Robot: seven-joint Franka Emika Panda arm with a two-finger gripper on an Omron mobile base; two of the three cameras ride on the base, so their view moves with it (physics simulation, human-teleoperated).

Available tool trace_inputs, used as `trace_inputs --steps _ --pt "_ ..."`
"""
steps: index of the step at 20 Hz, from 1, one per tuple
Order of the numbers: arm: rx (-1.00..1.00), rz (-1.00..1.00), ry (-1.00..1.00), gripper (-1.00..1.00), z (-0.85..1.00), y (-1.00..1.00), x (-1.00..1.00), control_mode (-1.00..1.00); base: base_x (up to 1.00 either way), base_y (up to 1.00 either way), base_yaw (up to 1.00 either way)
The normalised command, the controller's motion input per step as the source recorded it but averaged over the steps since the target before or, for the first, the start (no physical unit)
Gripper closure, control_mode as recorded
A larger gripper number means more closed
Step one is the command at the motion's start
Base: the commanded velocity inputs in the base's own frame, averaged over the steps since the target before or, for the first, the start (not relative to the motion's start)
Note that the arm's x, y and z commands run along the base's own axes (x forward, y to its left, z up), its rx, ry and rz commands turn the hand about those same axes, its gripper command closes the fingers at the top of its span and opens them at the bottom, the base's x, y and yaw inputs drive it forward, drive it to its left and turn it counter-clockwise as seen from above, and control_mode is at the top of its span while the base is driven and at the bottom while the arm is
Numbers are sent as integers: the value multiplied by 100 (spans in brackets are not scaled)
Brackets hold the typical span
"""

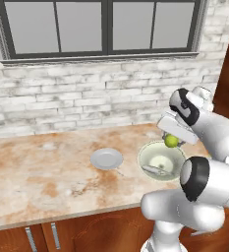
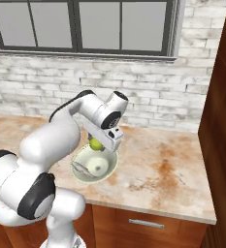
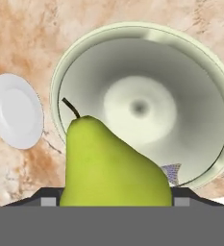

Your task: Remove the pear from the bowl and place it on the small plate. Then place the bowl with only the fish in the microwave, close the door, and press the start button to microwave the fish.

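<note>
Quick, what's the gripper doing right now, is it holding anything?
Gripper: closed on the pear, lifted above the bowl.

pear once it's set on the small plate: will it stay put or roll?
May roll a little, but should stay on the plate: the pear is rounded and smooth-skinned, wide at one end, narrow at the stem. The small plate has a raised rim around a recessed centre, so it would help hold the pear. Held between the gripper fingers above the bowl, it looks rigid.
</note>
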Motion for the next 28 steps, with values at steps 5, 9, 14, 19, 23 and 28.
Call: trace_inputs --steps 5,9,14,19,23,28 --pt "-18 0 -30 100 47 26 -31 -100 0 0 0" --pt "-17 0 -18 100 33 54 -3 -100 0 0 0" --pt "-16 0 -2 100 20 86 8 -100 0 0 0" --pt "-8 0 10 100 0 99 51 -100 0 0 0" --pt "-5 0 17 100 -19 81 53 -100 0 0 0" --pt "0 3 23 100 -79 28 54 -100 0 0 0"
